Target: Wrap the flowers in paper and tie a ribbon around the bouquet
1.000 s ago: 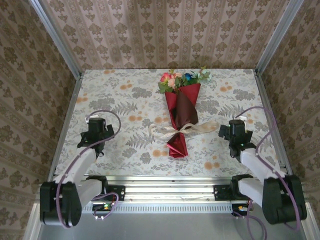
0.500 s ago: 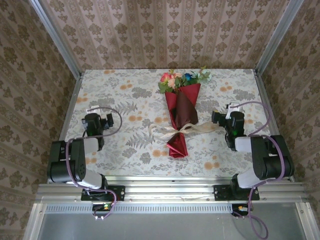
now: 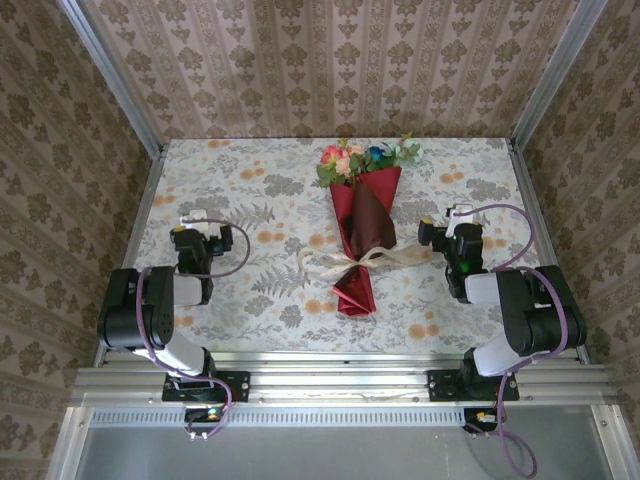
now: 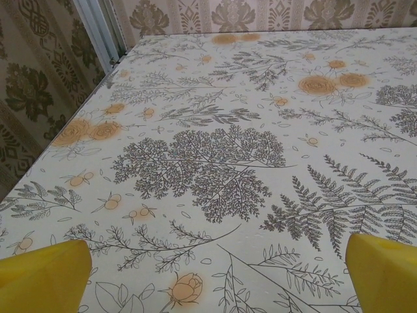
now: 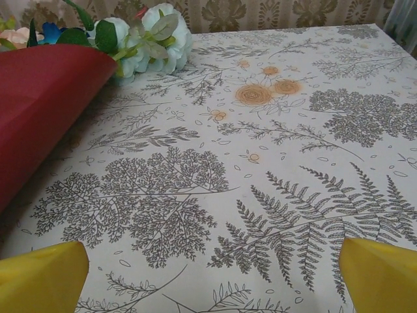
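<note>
Left claw (image 3: 193,240) and right claw (image 3: 460,242) gape wide, holding nothing, parked well clear either side of the bouquet (image 3: 362,230), which lies centred on the table (image 3: 250,300), blooms (image 3: 365,160) at the far end (ribbon (image 3: 385,258) tied round its waist), so I judge the job done.

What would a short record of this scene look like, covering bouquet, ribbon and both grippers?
bouquet: lying mid-table, flowers at the far end, paper cone tapering toward the near edge
ribbon: tied around the cone's narrow part, ends trailing on both sides
left gripper: open, empty, above bare tablecloth
right gripper: open, empty, right of the bouquet
</note>
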